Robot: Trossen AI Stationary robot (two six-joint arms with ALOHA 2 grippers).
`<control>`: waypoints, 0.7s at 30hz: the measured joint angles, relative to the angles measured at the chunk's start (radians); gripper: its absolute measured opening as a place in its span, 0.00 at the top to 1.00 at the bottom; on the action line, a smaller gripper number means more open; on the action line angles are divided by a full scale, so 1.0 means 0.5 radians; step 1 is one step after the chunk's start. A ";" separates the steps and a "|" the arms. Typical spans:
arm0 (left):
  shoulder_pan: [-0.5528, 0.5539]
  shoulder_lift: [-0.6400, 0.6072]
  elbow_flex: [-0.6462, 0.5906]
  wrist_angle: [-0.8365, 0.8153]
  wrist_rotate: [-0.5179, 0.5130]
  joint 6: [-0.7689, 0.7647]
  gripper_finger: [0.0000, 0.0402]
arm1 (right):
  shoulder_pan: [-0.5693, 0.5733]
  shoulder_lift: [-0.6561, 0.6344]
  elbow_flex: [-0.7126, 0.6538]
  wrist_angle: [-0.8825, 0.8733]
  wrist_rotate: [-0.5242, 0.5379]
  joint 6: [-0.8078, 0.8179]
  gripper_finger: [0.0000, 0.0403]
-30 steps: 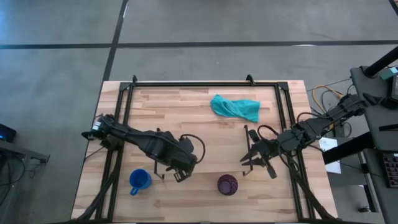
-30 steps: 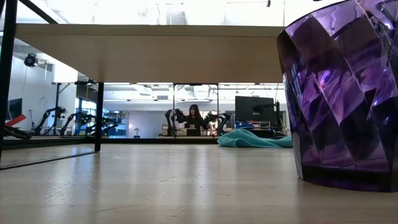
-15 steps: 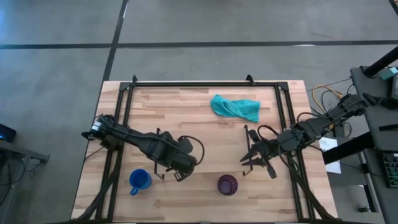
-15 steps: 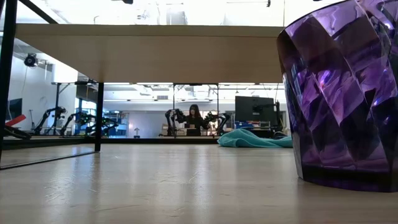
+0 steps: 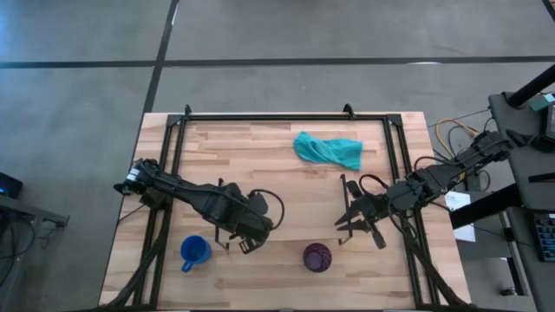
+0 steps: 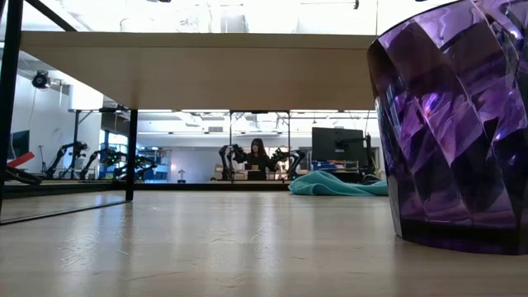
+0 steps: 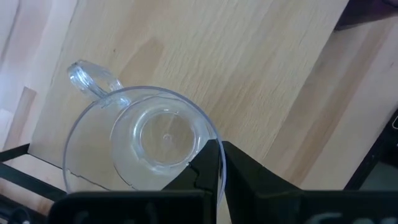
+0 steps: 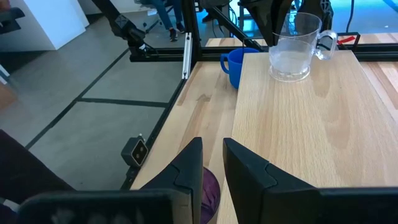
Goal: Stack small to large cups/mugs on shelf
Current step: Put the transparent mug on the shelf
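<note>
The clear glass cup (image 7: 163,137) (image 8: 292,53) stands upright on the light-wood shelf (image 8: 311,124) (image 5: 295,217), near the shelf's left end. My left gripper (image 7: 222,165) (image 5: 247,236) is over it, shut on its rim. The blue mug (image 5: 194,251) (image 8: 235,65) stands on the tabletop to the left of the shelf. The purple cup (image 5: 316,256) (image 6: 454,124) stands on the table at the shelf's near side. My right gripper (image 8: 213,163) (image 5: 347,221) hovers open at the shelf's right end and touches nothing. My left gripper holds the glass cup by its rim (image 7: 208,138), on the side opposite the handle (image 7: 93,78). One finger is inside the cup and one outside, with the wall pinched between them. The fingers come from above, pointing down. The cup stands upright with its base on the shelf.
A teal cloth (image 5: 328,149) (image 6: 334,186) lies crumpled toward the table's far edge. The table's black frame (image 5: 260,115) runs along the far and side edges. The low view looks under the shelf board (image 6: 206,70). A person sits far off in the room.
</note>
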 joint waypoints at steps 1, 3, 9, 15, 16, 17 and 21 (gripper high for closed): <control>0.001 0.000 0.000 0.000 -0.001 0.002 1.00 | 0.000 0.000 0.000 0.000 0.000 0.000 0.85; 0.001 -0.001 0.000 0.000 -0.003 0.009 1.00 | 0.000 0.000 0.000 0.000 0.000 0.000 0.85; 0.001 -0.001 0.000 0.001 -0.008 0.021 1.00 | 0.000 0.000 0.000 0.001 0.000 0.007 0.85; 0.012 -0.004 -0.013 0.009 0.004 0.065 1.00 | 0.000 0.000 0.000 0.002 0.000 0.007 0.85; 0.019 -0.005 -0.016 0.010 0.019 0.061 1.00 | 0.000 0.000 0.000 0.002 0.000 0.007 0.85; 0.026 -0.007 -0.018 0.011 0.028 0.059 1.00 | 0.000 0.000 0.000 0.002 0.000 0.007 0.85; 0.043 -0.007 -0.020 0.004 0.048 0.057 0.97 | 0.000 0.000 0.000 0.002 0.000 0.007 0.85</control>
